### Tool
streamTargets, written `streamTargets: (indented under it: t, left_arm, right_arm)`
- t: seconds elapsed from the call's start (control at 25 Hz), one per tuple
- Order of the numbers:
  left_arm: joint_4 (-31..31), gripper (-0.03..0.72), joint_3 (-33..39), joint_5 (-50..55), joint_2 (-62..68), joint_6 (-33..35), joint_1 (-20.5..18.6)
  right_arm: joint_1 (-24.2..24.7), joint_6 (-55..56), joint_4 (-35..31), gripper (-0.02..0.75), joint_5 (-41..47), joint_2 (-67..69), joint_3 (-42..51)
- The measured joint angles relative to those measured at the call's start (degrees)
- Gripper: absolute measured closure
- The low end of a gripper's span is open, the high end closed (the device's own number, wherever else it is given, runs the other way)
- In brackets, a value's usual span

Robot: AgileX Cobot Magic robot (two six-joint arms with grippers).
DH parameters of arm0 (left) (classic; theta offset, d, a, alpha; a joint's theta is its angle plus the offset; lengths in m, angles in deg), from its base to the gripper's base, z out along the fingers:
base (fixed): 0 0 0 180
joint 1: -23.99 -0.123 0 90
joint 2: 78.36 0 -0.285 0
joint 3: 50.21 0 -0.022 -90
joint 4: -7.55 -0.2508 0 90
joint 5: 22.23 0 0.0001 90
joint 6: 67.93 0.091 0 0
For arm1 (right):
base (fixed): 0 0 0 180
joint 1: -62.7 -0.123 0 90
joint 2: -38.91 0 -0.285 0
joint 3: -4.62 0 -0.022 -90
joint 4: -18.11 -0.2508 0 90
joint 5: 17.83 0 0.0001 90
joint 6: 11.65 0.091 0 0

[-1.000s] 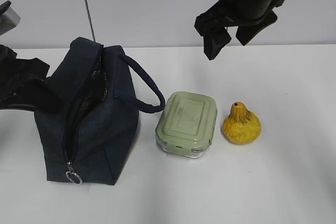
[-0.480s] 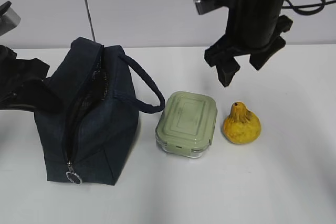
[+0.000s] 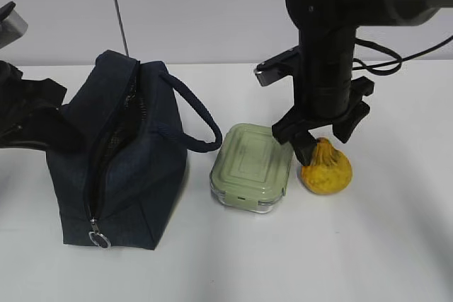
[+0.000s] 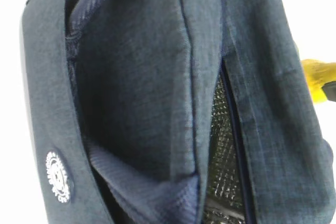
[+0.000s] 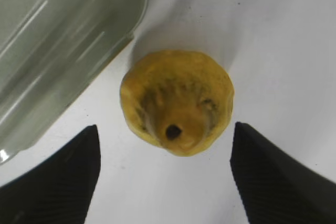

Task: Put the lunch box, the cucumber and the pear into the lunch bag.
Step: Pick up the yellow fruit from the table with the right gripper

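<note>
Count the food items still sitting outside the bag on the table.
2: the sage-green-lidded clear lunch box beside the navy fabric lunch bag, and the yellow pear to its right. No cucumber shows; it may be hidden inside.

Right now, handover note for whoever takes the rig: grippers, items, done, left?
Right gripper: open, jaws either side of the pear, above it, not gripping.
Left gripper: shut, at the lunch bag by its left side; what it pinches is not visible.
Lunch bag: on the table at left, zipper open, silver lining showing.
Lunch box: on the table between bag and pear, lid on.
Pear: upright on the table beside the lunch box.
Cucumber: not visible in any view; cannot tell whether it is in the bag.
Done: bag opened.
Left: grasp and bag the pear, then the lunch box; check the cucumber.
</note>
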Motion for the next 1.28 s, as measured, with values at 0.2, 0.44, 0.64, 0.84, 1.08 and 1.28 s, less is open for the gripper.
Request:
streamTargets:
  t: [0.2,0.44,0.64,0.84,1.08,1.28]
  left_arm:
    - [0.0,0.687,0.0,0.0,0.0,0.0,0.0]
    - [0.0,0.687,0.0,0.1,0.0,0.0,0.0]
    - [0.0,0.687,0.0,0.1,0.0,0.0,0.0]
    - [0.0,0.687,0.0,0.1,0.0,0.0,0.0]
    - [0.0,0.687,0.0,0.1,0.0,0.0,0.0]
    - [0.0,0.687,0.0,0.1,0.0,0.0,0.0]
  right_arm:
    - [0.0,1.2,3.5,0.148,-0.1,1.7,0.0]
    - [0.0,1.6,4.9,0.163,-0.2,3.1,0.0]
    - [0.0,1.8,4.9,0.281,-0.4,3.1,0.0]
    - [0.0,1.9,4.9,0.325,-0.5,3.1,0.0]
    - [-0.1,1.9,4.9,0.451,-0.7,3.1,-0.1]
    - [-0.1,1.9,4.7,0.472,-0.7,3.1,-0.5]
